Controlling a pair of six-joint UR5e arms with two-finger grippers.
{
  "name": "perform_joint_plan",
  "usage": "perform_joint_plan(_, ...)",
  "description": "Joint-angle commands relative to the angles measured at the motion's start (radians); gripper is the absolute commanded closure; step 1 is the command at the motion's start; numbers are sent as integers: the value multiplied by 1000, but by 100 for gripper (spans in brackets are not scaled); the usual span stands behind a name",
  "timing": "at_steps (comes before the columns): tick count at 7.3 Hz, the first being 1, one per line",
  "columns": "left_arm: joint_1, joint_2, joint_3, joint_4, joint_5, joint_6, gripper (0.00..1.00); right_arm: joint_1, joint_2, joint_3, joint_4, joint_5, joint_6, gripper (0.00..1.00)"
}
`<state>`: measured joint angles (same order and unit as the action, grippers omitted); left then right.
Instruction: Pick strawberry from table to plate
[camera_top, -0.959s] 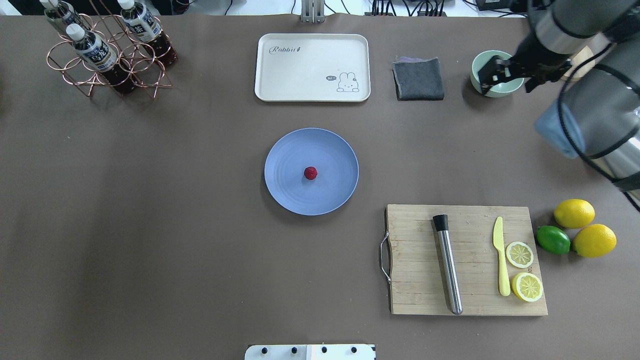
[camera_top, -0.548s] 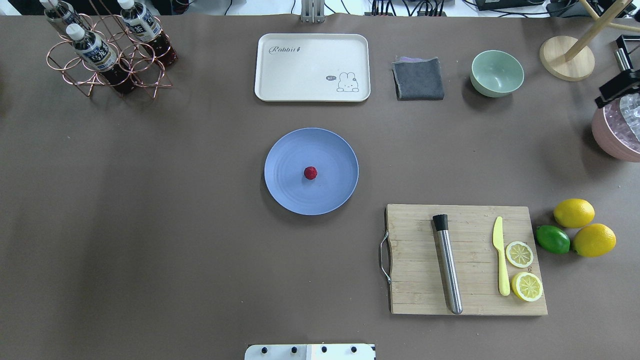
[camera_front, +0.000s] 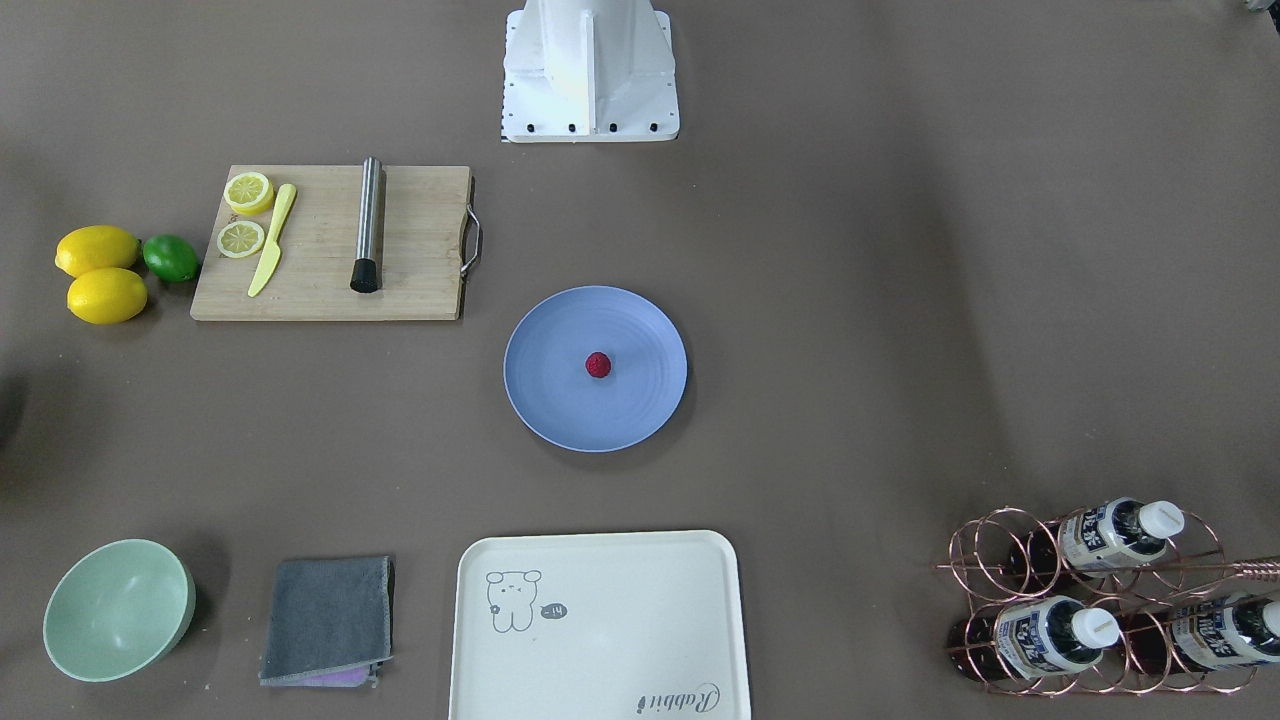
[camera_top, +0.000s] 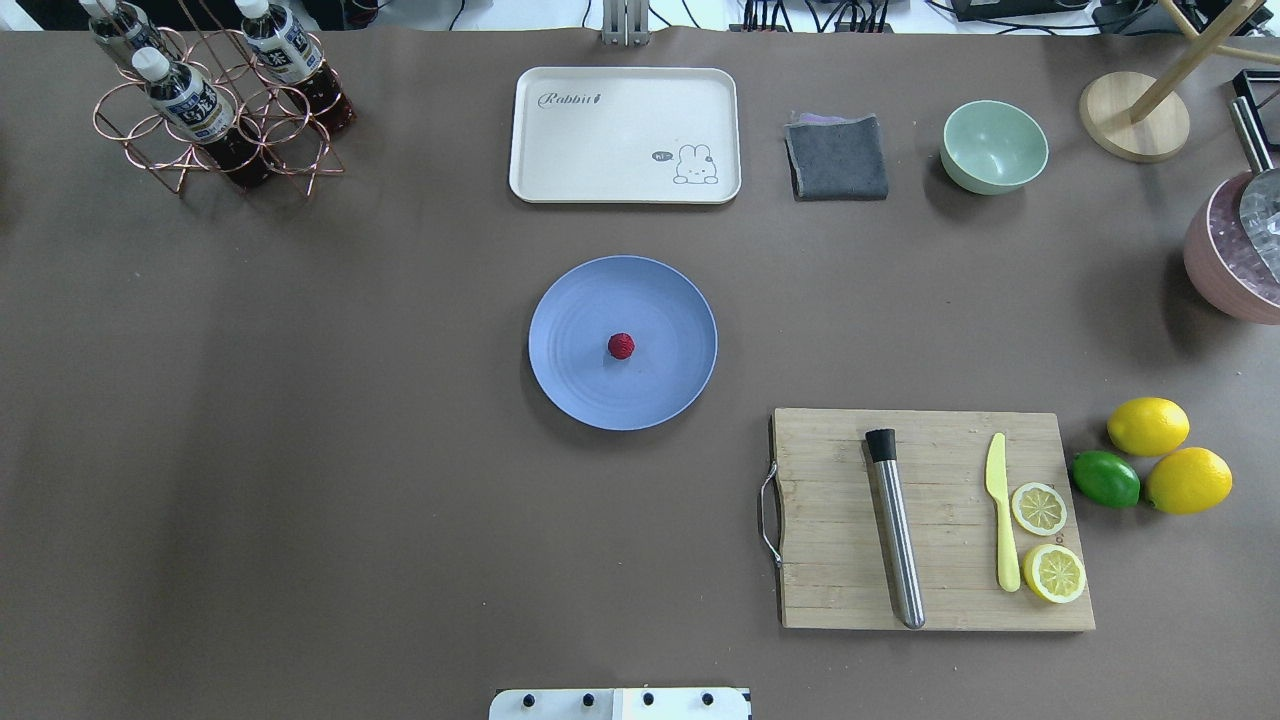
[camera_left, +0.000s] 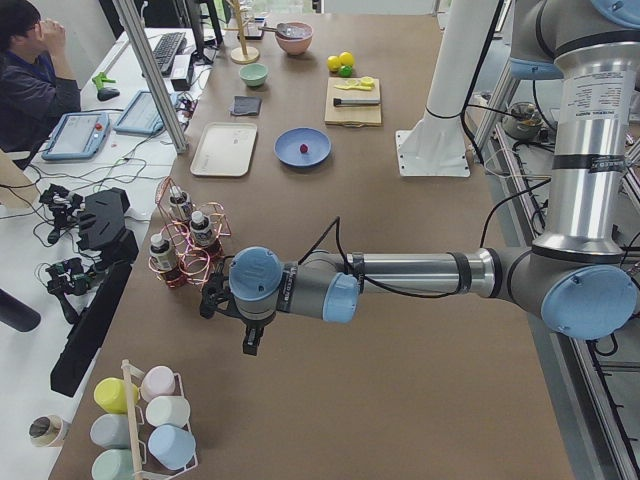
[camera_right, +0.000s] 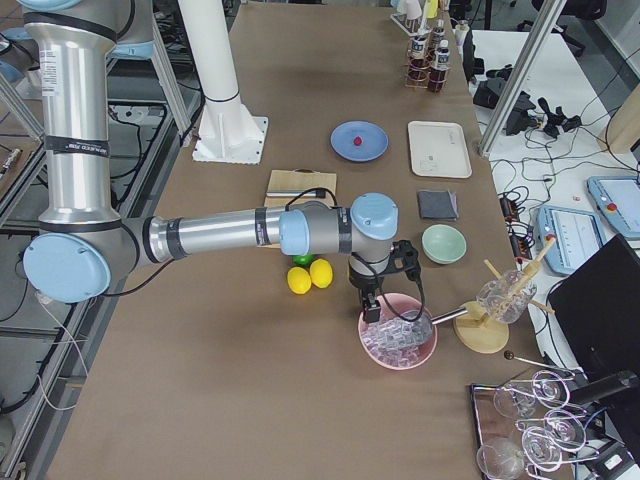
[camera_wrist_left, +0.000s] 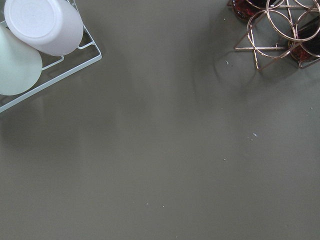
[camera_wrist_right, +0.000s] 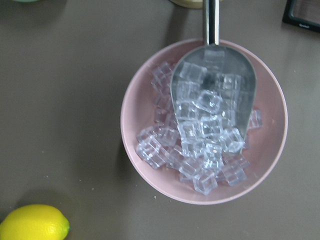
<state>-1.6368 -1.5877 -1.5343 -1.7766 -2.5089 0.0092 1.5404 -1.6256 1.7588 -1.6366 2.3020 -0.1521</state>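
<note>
brown-grey surface (camera_top: 300, 450) held the plate (camera_top: 580, 300) at its middle, the strawberry (camera_top: 621, 346) resting at the plate's centre, so placing looked finished and nothing further seemed needed, and the far-off left end effector (camera_left: 250, 342) and right end effector (camera_right: 370, 306) were both open.

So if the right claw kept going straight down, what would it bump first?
Probably the rim of the pink bowl, which sits right beneath the right claw. How far down is hard to tell.
</note>
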Motion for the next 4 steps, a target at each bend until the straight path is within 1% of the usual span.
perform_joint_plan(1,0,0,3,-1,-7,0,2,27,-54,-1,3,-1,-3,0)
perform_joint_plan(2,2,0,6,11,-1,-2,2,27,-53,-8,-3,-3,14,0)
perform_joint_plan(4,3,-1,19,2,8,0,2,32,-28,-4,3,-3,104,0)
